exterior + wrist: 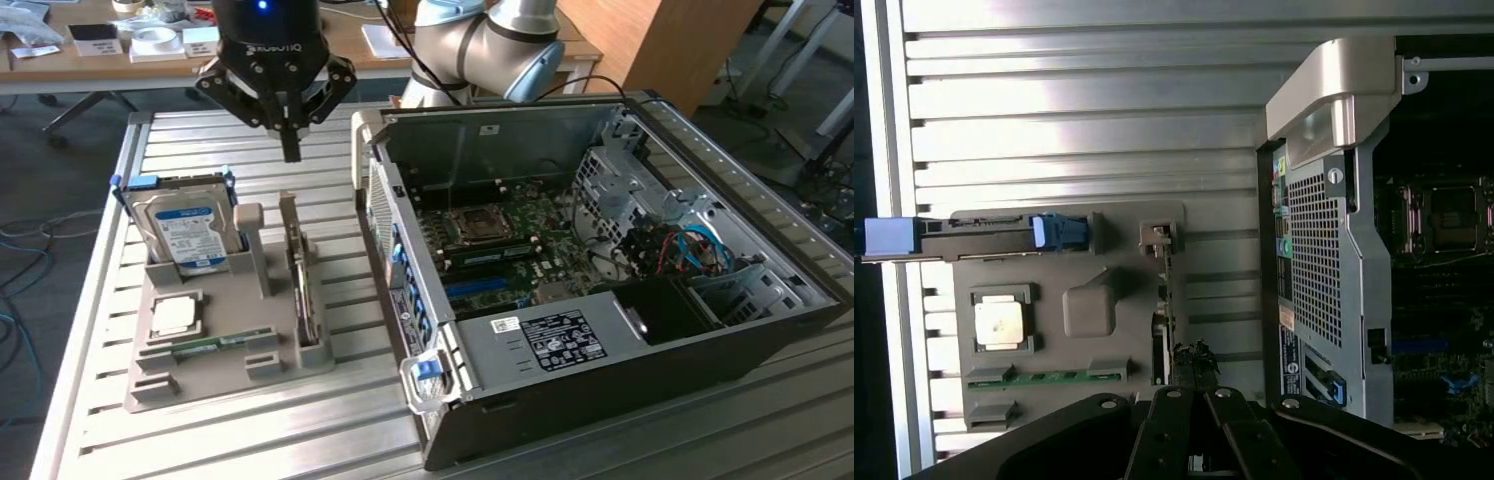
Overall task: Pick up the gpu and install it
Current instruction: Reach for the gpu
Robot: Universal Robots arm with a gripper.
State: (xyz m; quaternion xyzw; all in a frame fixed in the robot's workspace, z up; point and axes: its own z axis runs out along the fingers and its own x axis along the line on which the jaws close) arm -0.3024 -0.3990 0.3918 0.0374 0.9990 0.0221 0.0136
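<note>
Closest to the wrist camera we found the gripper point(1192, 400), its fingers brought together and clamped on nothing. In the exterior view the gripper point(291, 150) hung above the slatted aluminium table point(200, 130), over the far end of the grey parts holder point(267, 372) and clear of everything in it. We located the gpu point(302, 285) standing on edge in a slot of that holder, on the side nearest the open computer case point(534, 400), untouched and not yet lifted. In the wrist view the gpu point(1164, 330) appeared as a thin line running almost under the fingertips. The blue-labelled hard drive point(187, 230) stood upright in its own slot, well apart from the gpu, with a processor point(174, 315) and a RAM stick point(214, 345) lying lower in the holder. We judged these hazards. Fingers held together cannot straddle the card, and a descent in that state would strike its upper edge. An off-centre pinch could tilt the card in its slot or drag the holder. During installation, the card could catch the case wall or meet the motherboard point(507, 240) slot askew.
</note>
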